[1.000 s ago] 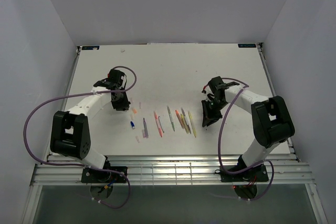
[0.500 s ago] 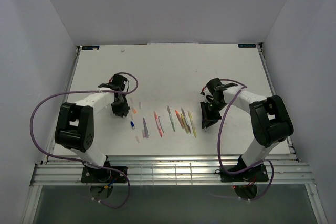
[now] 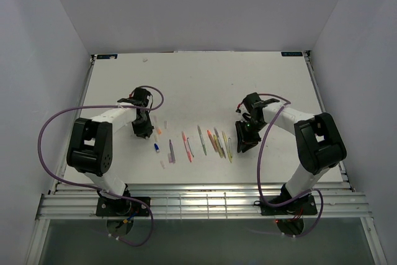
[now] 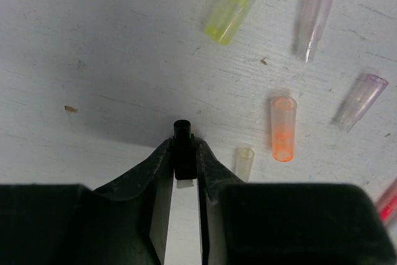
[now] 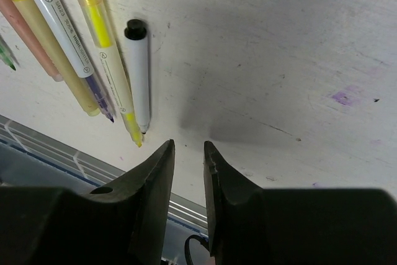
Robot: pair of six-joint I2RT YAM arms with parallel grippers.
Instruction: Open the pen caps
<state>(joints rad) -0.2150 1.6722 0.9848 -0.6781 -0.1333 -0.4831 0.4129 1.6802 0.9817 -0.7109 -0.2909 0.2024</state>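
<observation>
Bare table (image 3: 205, 85) lay open beyond the row of pens (image 3: 201, 144), white pen (image 5: 138, 72) and yellow pen (image 5: 102, 41) hemmed one side of the right gripper (image 5: 189, 147), orange cap (image 4: 283, 128) and pale cap (image 4: 244, 162) crowded just beside the left gripper (image 4: 185, 153), black cap (image 4: 182, 130) filled its jaws.

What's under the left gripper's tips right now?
A small black cap sits pinched between the left gripper fingers, over the white table. A pale yellow cap and an orange cap lie just beside, untouched. Whatever lies beneath the finger bodies is hidden.
</observation>
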